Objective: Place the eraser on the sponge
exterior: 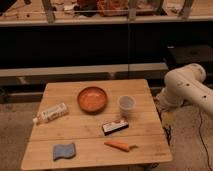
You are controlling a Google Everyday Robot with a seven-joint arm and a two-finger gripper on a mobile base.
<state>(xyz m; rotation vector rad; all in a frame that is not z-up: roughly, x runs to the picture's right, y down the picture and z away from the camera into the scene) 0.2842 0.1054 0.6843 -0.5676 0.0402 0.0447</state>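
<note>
The eraser (115,127), a dark block with a white and red label, lies flat on the wooden table (145,92), right of centre and towards the front. The blue sponge (64,150) lies at the front left corner, well apart from the eraser. My white arm (186,82) bends in from the right. My gripper (166,116) hangs low beside the table's right edge, off the tabletop and right of the eraser. Nothing shows in its grasp.
An orange bowl (92,99) sits mid-table with a clear plastic cup (126,105) to its right, just behind the eraser. A white tube (51,113) lies at the left edge. A carrot (119,145) lies in front of the eraser. Dark shelving stands behind the table.
</note>
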